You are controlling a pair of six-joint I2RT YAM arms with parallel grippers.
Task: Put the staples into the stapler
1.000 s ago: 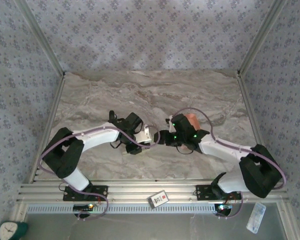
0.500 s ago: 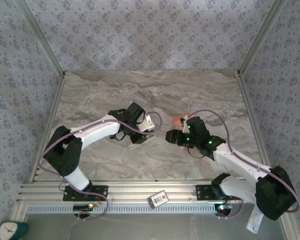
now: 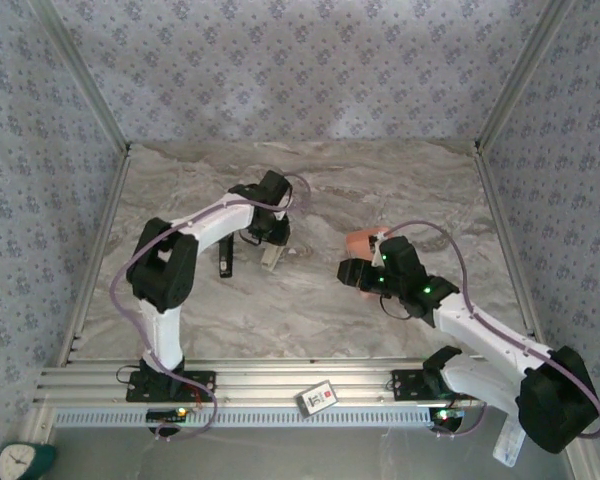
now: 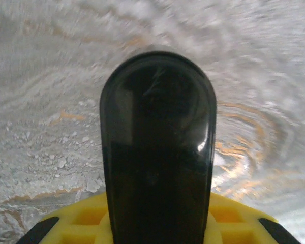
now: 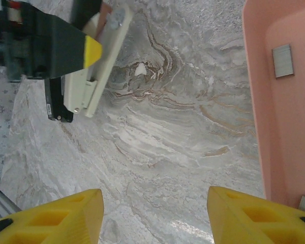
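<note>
My left gripper point(image 4: 157, 226) is shut on the stapler's glossy black top point(image 4: 157, 147), which stands up between the yellow fingers. In the top view this gripper point(image 3: 270, 232) is at the back centre. The stapler hangs open under it, with a beige body. The right wrist view shows that body point(image 5: 99, 66) and a separate black object at upper left. My right gripper point(image 3: 355, 272) is open over bare table, beside a pink tray point(image 5: 254, 76) holding a grey strip of staples point(image 5: 283, 60).
The marble table point(image 3: 310, 310) is boxed in by patterned walls at the back and both sides. A small card point(image 3: 317, 397) lies on the front rail. A clock point(image 3: 20, 462) and a packet point(image 3: 512, 435) lie below the rail.
My left arm has carried the stapler from the table's centre towards the back, and its jaws have tightened. My right gripper has drawn away to the right, next to the pink tray.
</note>
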